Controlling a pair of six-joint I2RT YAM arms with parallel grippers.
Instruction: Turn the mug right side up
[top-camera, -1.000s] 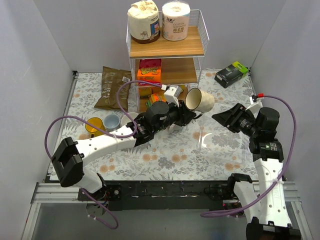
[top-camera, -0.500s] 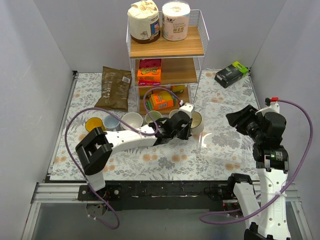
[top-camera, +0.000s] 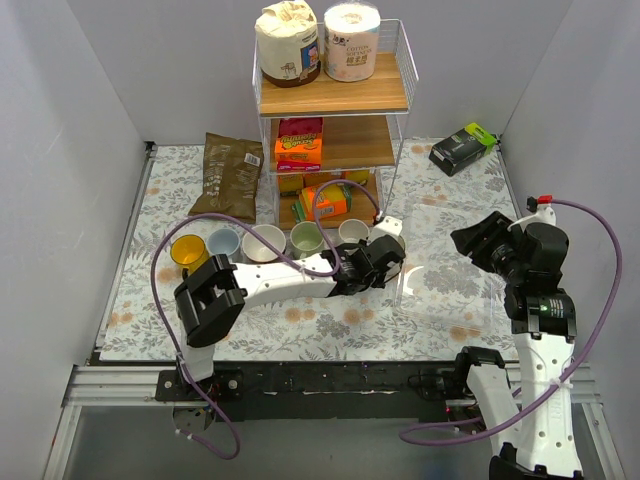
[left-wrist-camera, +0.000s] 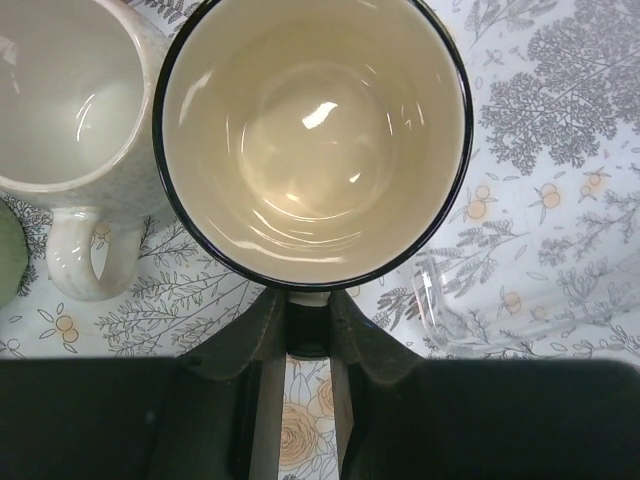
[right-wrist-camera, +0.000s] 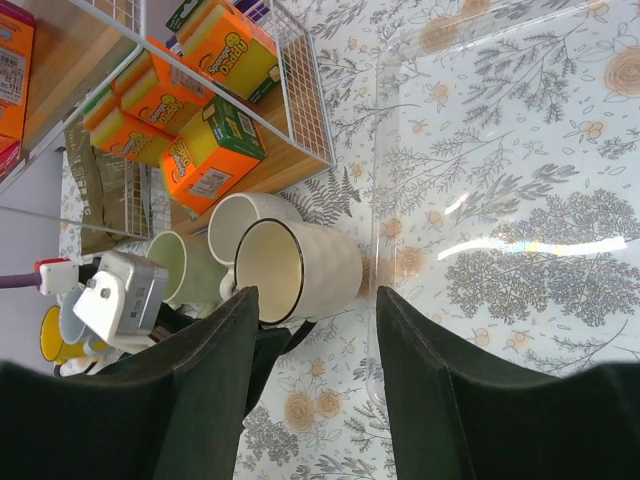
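1. The mug is held upright just above the flowered tabletop, mouth up, its cream inside empty under a dark rim.
2. The left fingers are drawn close together at the mug's near side, pinching what looks like its handle.
3. A white mug stands just beside it, also upright.
4. From above, the mug closes the right end of a row of cups in front of the wire shelf rack.
5. A clear plastic box lies just to its right.
6. The right fingers are about half open, hold nothing, and hang well apart from the mug.
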